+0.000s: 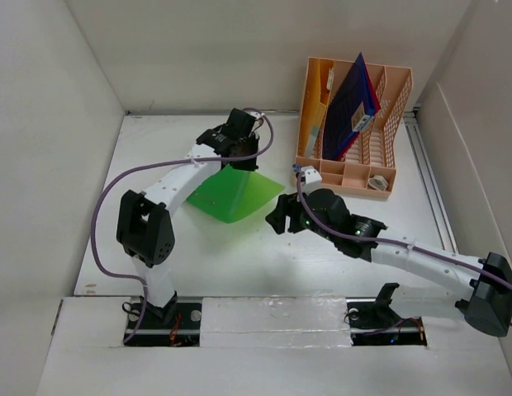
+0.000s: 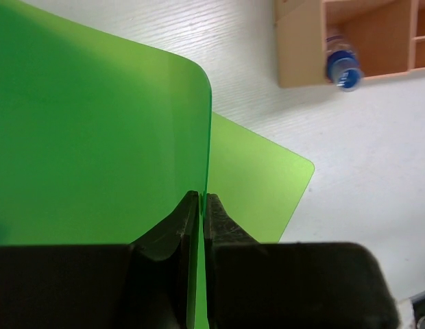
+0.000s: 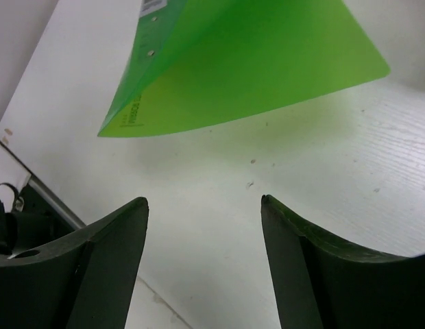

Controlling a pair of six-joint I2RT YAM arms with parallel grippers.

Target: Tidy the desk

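Observation:
A translucent green folder [image 1: 235, 194] hangs lifted near the middle of the white desk [image 1: 239, 272], its covers fanned apart and its lower corner clear of the surface. My left gripper [image 1: 239, 158] is above it, shut on the edge of one upright green cover [image 2: 96, 137]; the pads [image 2: 219, 219] pinch the sheet thin between them. The other cover [image 2: 260, 185] lies flatter beyond. My right gripper [image 1: 279, 216] hangs open just right of the folder, nothing between its fingers [image 3: 315, 247]. In the right wrist view the folder [image 3: 253, 62] floats ahead, apart from them.
A peach slotted file rack [image 1: 388, 177] stands at the back right with blue, red and yellow-orange folders [image 1: 351, 107] leaning in it. A small white and blue object [image 1: 309, 173] lies by its front left corner. White walls enclose the desk; a rail [image 1: 429, 190] runs along the right side.

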